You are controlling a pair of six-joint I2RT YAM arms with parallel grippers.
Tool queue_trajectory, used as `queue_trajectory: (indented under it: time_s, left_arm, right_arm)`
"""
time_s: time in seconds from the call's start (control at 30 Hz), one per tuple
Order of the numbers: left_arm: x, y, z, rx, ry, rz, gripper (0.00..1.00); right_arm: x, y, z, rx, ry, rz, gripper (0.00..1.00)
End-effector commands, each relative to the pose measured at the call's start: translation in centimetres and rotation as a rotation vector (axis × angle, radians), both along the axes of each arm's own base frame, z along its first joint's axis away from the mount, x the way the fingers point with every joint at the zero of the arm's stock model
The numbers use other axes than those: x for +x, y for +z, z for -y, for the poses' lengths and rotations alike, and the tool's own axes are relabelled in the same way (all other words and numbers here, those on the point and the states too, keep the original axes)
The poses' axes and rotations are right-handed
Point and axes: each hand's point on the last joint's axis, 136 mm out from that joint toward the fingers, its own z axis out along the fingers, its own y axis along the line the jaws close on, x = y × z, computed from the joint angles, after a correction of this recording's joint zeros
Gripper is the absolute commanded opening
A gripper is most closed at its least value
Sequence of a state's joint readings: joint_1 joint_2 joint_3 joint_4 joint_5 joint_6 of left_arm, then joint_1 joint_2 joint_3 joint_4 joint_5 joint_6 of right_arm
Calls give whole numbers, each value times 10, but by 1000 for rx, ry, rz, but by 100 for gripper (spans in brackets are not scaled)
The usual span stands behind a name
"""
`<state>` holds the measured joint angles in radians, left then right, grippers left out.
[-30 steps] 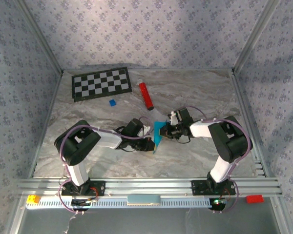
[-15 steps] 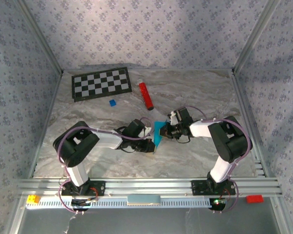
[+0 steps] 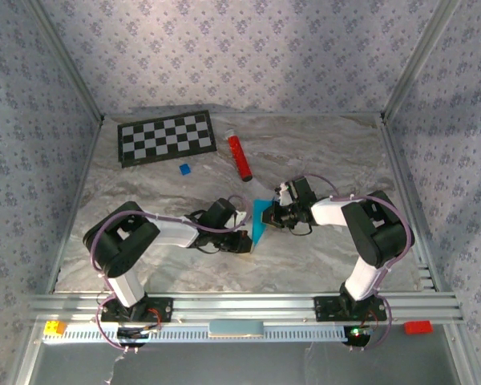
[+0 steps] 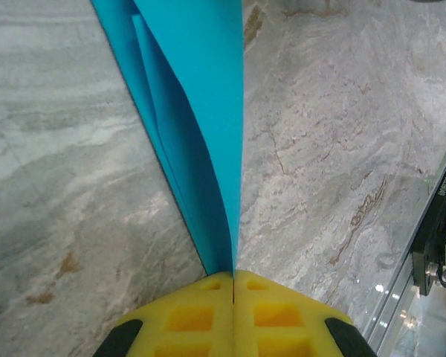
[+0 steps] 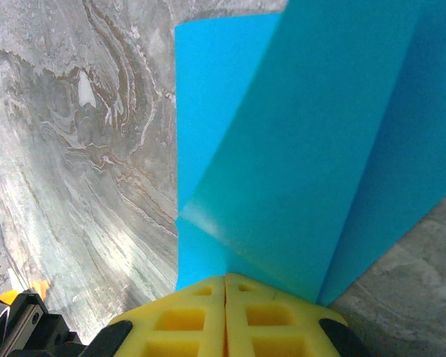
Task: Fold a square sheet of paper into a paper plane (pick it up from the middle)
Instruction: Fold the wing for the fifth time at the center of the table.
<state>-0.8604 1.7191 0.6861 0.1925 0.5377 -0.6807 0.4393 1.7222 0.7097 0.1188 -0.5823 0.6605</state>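
Marble-patterned table [image 3: 321, 152] with a checkerboard [image 3: 165, 137] at its far left; near the middle, the cyan sheet of paper [image 3: 259, 220], partly folded and apparently raised on edge, was held between the two arms. The left gripper [image 4: 233, 279] was clamped on the sheet's tapered near-left end, jaws pressed together over the layers, and the right gripper [image 5: 224, 286] was likewise closed on its right side. A red cylinder [image 3: 239, 156] lay farther back, with a small dark-blue block [image 3: 184, 169] to its left, both well apart from the sheet.
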Motion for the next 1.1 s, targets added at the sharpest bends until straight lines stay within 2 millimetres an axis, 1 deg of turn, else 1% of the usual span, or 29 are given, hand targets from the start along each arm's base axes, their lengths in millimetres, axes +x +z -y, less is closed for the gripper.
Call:
queue_trajectory:
  time_s: [0.0,0.07,0.23,0.37,0.43,0.53,0.6,0.67,0.73,0.8,1.0,1.07]
  left_arm:
    - [-51,-33,-40,162,-41,-180,5]
    - [-50,-29,-40,153,-36,-170,10]
    - [-43,-12,-40,127,-7,-115,14]
    - [-31,9,-36,89,26,-49,14]
    - [-21,24,-29,51,48,-22,14]
    - [-3,46,-14,-16,83,18,11]
    - [12,61,1,-57,100,38,8]
    - [21,69,14,-84,99,41,6]
    - [27,72,25,-99,99,36,5]
    - [33,70,32,-98,106,29,4]
    - [38,57,44,-83,99,0,2]
    - [40,55,48,-84,95,-2,2]
  right_arm:
    - [-20,-40,28,-168,-37,-104,9]
    - [-20,-41,28,-170,-38,-105,9]
    - [-18,-39,27,-166,-36,-101,9]
    - [-18,-39,27,-166,-36,-101,9]
    - [-18,-38,26,-166,-35,-98,9]
    - [-18,-37,27,-165,-36,-98,9]
    - [-17,-38,27,-166,-37,-97,8]
    - [-19,-39,26,-167,-34,-100,8]
    - [-18,-38,26,-165,-35,-98,8]
    - [-19,-39,27,-168,-35,-101,8]
    - [-19,-38,25,-166,-31,-101,8]
    - [-19,-38,26,-166,-33,-100,8]
